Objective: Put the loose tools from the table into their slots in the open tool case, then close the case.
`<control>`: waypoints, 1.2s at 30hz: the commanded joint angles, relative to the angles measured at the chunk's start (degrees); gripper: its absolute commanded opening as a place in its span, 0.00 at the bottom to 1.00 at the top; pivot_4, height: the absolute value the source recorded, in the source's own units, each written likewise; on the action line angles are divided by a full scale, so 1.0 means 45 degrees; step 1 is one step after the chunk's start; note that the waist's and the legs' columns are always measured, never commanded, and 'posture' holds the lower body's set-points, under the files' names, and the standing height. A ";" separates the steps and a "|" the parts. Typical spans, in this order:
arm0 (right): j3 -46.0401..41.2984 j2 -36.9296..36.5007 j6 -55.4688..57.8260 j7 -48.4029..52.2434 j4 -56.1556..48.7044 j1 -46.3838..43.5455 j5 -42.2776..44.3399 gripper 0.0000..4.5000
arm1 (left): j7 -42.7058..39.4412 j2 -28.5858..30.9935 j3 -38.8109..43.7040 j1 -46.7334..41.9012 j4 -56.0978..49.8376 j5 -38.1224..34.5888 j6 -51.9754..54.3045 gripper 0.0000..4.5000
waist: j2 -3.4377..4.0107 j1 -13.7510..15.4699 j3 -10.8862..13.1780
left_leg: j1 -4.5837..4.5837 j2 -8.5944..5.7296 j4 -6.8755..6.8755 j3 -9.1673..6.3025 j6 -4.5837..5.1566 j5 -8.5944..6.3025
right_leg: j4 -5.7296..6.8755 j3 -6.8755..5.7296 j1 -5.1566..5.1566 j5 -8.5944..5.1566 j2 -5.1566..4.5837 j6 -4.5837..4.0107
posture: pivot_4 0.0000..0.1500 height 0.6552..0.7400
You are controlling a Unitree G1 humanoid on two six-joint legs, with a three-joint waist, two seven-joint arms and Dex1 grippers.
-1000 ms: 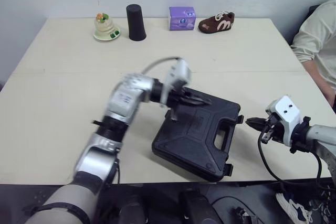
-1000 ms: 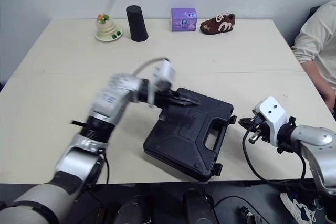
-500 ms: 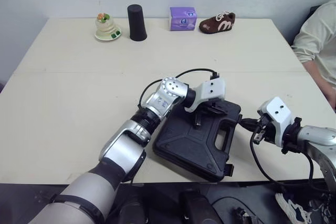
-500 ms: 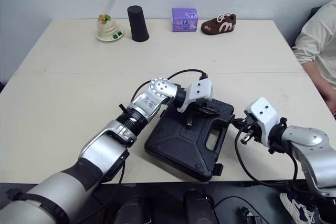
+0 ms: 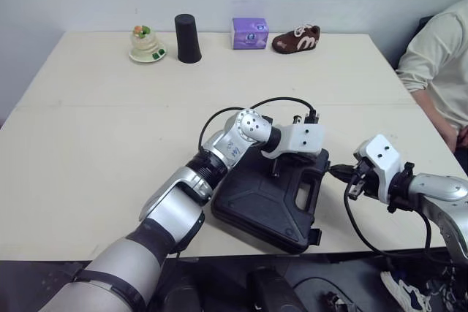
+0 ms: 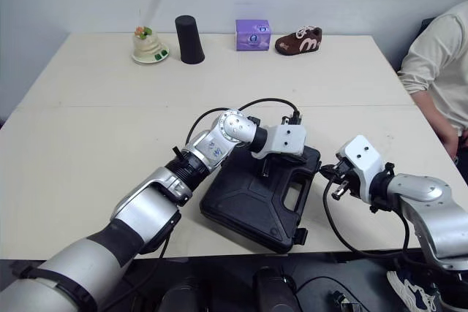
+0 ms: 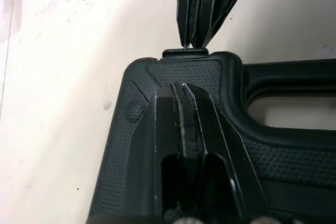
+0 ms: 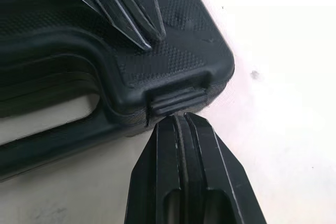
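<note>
The case [image 5: 270, 195] is black moulded plastic, matt, lid stippled in patches, latch tab [image 8: 176, 100] ribbed with a smoother face. Pale table [image 5: 95, 144] top looks like laminate, smooth and matt with a few dark specks; left gripper [image 7: 178, 90] and right gripper [image 8: 181, 121] are hard black plastic, slight sheen, edges scuffed grey. Matt black cup [image 5: 189, 38], brown shoe [image 5: 296, 39] with a soft suede-like nap, person's sleeve [image 5: 431, 56] plain pale cloth.

Bright, even light on the pale table [image 5: 110, 129]; soft shadows hug the tool case [image 5: 256, 202]
</note>
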 commanded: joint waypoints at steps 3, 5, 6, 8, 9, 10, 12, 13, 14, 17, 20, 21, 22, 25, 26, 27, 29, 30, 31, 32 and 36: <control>0.0334 0.0069 -0.0339 0.0132 -0.0219 -0.0617 0.0019 0.00 | -0.0083 0.0288 -0.0959 0.0799 0.1249 0.1314 0.0596 0.00 | -0.0036 -0.0027 -0.0058 | -0.0002 0.0000 -0.0003 -0.0015 0.0000 0.0000 | -0.0007 -0.0011 0.0005 0.0000 -0.0004 0.0000 | 1.00 0.98; 0.0609 0.0134 -0.0404 0.0107 -0.0006 -0.0746 -0.0111 0.00 | -0.0203 0.0328 -0.0935 0.0870 0.1144 0.1224 0.0641 0.00 | -0.0055 -0.0034 -0.0074 | -0.0005 0.0002 -0.0005 -0.0018 0.0000 0.0000 | -0.0013 -0.0014 0.0007 0.0000 -0.0009 -0.0001 | 1.00 0.98; 0.0668 0.0138 -0.0422 0.0104 0.0036 -0.0765 -0.0135 0.00 | -0.0226 0.0334 -0.0929 0.0884 0.1121 0.1202 0.0659 0.00 | -0.0057 -0.0034 -0.0078 | -0.0005 0.0002 -0.0006 -0.0018 0.0001 -0.0001 | -0.0015 -0.0014 0.0007 0.0000 -0.0011 -0.0001 | 1.00 0.98; 0.0663 0.0085 -0.0475 0.0110 0.0027 -0.0704 -0.0181 0.00 | -0.0352 0.0310 -0.0677 0.0891 0.0969 0.0913 0.0918 0.00 | -0.0061 -0.0021 -0.0082 | -0.0006 0.0000 -0.0008 -0.0018 0.0002 -0.0002 | -0.0019 -0.0015 0.0008 0.0000 -0.0015 -0.0001 | 1.00 0.98; 0.0551 -0.0010 -0.0454 0.0130 -0.0045 -0.0629 -0.0171 0.00 | -0.0436 0.0310 -0.0486 0.0863 0.0885 0.0721 0.1150 0.00 | -0.0064 -0.0020 -0.0084 | -0.0006 0.0001 -0.0010 -0.0019 0.0002 -0.0002 | -0.0023 -0.0017 0.0010 0.0000 -0.0016 -0.0002 | 1.00 0.98; 0.0469 -0.0079 -0.0438 0.0144 -0.0096 -0.0577 -0.0159 0.00 | -0.0497 0.0309 -0.0350 0.0845 0.0825 0.0606 0.1314 0.00 | -0.0063 -0.0021 -0.0084 | -0.0007 0.0002 -0.0010 -0.0020 0.0003 -0.0002 | -0.0025 -0.0018 0.0010 0.0000 -0.0017 -0.0002 | 1.00 0.98; -0.0182 -0.0490 -0.0291 0.0360 -0.0269 -0.0255 0.0036 0.00 | -0.0522 0.0468 -0.0294 0.0836 0.0781 0.0687 0.1281 0.00 | -0.0063 0.0008 -0.0084 | -0.0011 0.0001 -0.0010 -0.0021 0.0003 -0.0002 | -0.0026 -0.0019 0.0010 0.0001 -0.0019 -0.0003 | 1.00 0.98; -0.0472 -0.0742 -0.0283 0.0424 -0.0240 -0.0058 -0.0011 0.00 | -0.0555 0.0554 -0.0313 0.0892 0.0747 0.0750 0.1221 0.00 | -0.0062 0.0037 -0.0084 | -0.0012 0.0000 -0.0011 -0.0023 0.0003 -0.0002 | -0.0027 -0.0020 0.0009 0.0001 -0.0020 -0.0003 | 1.00 0.98; -0.0601 -0.0955 -0.0346 0.0453 -0.0158 0.0107 -0.0135 0.00 | -0.0587 0.0609 -0.0340 0.0949 0.0712 0.0801 0.1191 0.00 | -0.0063 0.0058 -0.0084 | -0.0012 -0.0001 -0.0012 -0.0024 0.0004 -0.0003 | -0.0030 -0.0021 0.0010 0.0001 -0.0022 -0.0003 | 1.00 0.98; -0.0352 -0.1412 -0.0845 0.0393 0.0273 0.0563 -0.0786 0.00 | -0.0642 0.0639 -0.0382 0.1122 0.0492 0.0841 0.1236 0.00 | -0.0069 0.0065 -0.0093 | -0.0010 0.0013 -0.0013 -0.0017 0.0007 -0.0004 | -0.0047 -0.0016 0.0015 0.0014 -0.0034 -0.0014 | 1.00 0.98; 0.0090 -0.1317 -0.1175 0.0241 0.0712 0.0655 -0.1172 0.00 | -0.0670 0.0580 -0.0394 0.1203 0.0245 0.0812 0.1390 0.00 | -0.0069 0.0082 -0.0094 | -0.0008 0.0024 -0.0018 -0.0020 0.0005 -0.0003 | -0.0055 -0.0021 0.0017 0.0019 -0.0033 -0.0021 | 1.00 0.98; 0.0197 -0.1213 -0.1231 0.0211 0.0791 0.0619 -0.1210 0.00 | -0.0675 0.0564 -0.0394 0.1215 0.0190 0.0802 0.1422 0.00 | -0.0067 0.0083 -0.0095 | -0.0008 0.0023 -0.0020 -0.0019 0.0005 -0.0004 | -0.0056 -0.0018 0.0016 0.0019 -0.0032 -0.0021 | 1.00 0.98; 0.0306 -0.1087 -0.1266 0.0196 0.0835 0.0555 -0.1203 0.00 | -0.0680 0.0550 -0.0391 0.1220 0.0145 0.0792 0.1458 0.00 | -0.0066 0.0084 -0.0096 | -0.0008 0.0021 -0.0020 -0.0018 0.0005 -0.0003 | -0.0057 -0.0018 0.0015 0.0019 -0.0032 -0.0021 | 1.00 0.98; 0.0863 -0.0495 -0.1303 0.0023 0.0987 -0.0147 -0.1229 0.00 | -0.0691 0.0517 -0.0389 0.1176 0.0119 0.0781 0.1469 0.00 | -0.0065 0.0076 -0.0095 | -0.0009 0.0022 -0.0023 -0.0018 0.0003 -0.0003 | -0.0061 -0.0017 0.0014 0.0020 -0.0029 -0.0020 | 1.00 0.98; 0.0973 -0.0345 -0.1248 -0.0024 0.1008 -0.0402 -0.1211 0.00 | -0.0694 0.0518 -0.0400 0.1163 0.0127 0.0791 0.1449 0.00 | -0.0065 0.0080 -0.0095 | -0.0008 0.0021 -0.0023 -0.0015 0.0004 -0.0003 | -0.0061 -0.0017 0.0013 0.0021 -0.0027 -0.0019 | 1.00 0.98; 0.1030 -0.0231 -0.1193 -0.0030 0.0987 -0.0626 -0.1166 0.00 | -0.0699 0.0521 -0.0411 0.1154 0.0131 0.0802 0.1434 0.00 | -0.0063 0.0094 -0.0095 | -0.0009 0.0019 -0.0023 -0.0015 0.0003 -0.0003 | -0.0061 -0.0018 0.0012 0.0022 -0.0026 -0.0018 | 1.00 0.98; 0.1041 0.0010 -0.0860 0.0032 0.0773 -0.1063 -0.0815 0.00 | -0.0712 0.0518 -0.0436 0.1148 0.0132 0.0821 0.1417 0.00 | -0.0063 0.0112 -0.0095 | -0.0012 0.0016 -0.0024 -0.0015 0.0003 -0.0003 | -0.0063 -0.0018 0.0008 0.0021 -0.0026 -0.0018 | 1.00 0.98; 0.1023 0.0124 -0.0618 0.0062 0.0614 -0.1255 -0.0578 0.00 | -0.0719 0.0512 -0.0451 0.1149 0.0131 0.0831 0.1414 0.00 | -0.0064 0.0097 -0.0095 | -0.0017 0.0021 -0.0024 -0.0015 0.0002 -0.0005 | -0.0069 -0.0018 0.0007 0.0023 -0.0030 -0.0020 | 1.00 0.98; 0.1010 0.0224 -0.0387 0.0082 0.0456 -0.1409 -0.0395 0.00 | -0.0733 0.0507 -0.0479 0.1154 0.0123 0.0849 0.1403 0.00 | -0.0064 0.0078 -0.0095 | -0.0016 0.0023 -0.0024 -0.0010 -0.0001 -0.0007 | -0.0070 -0.0013 0.0007 0.0024 -0.0033 -0.0020 | 1.00 0.98; 0.1028 0.0332 -0.0168 0.0110 0.0281 -0.1535 -0.0238 0.00 | -0.0721 0.0492 -0.0523 0.1170 0.0122 0.0883 0.1381 0.00 | -0.0064 0.0045 -0.0095 | -0.0015 0.0028 -0.0024 -0.0006 -0.0003 -0.0009 | -0.0071 -0.0010 0.0007 0.0027 -0.0035 -0.0022 | 1.00 0.98; 0.1117 0.0603 0.0470 0.0171 -0.0116 -0.1645 0.0108 0.00 | -0.0606 0.0402 -0.0619 0.1198 0.0212 0.0959 0.1325 0.00 | -0.0063 -0.0130 -0.0095 | -0.0011 0.0053 -0.0031 -0.0008 -0.0016 -0.0012 | -0.0071 -0.0014 0.0006 0.0030 -0.0032 -0.0039 | 1.00 0.98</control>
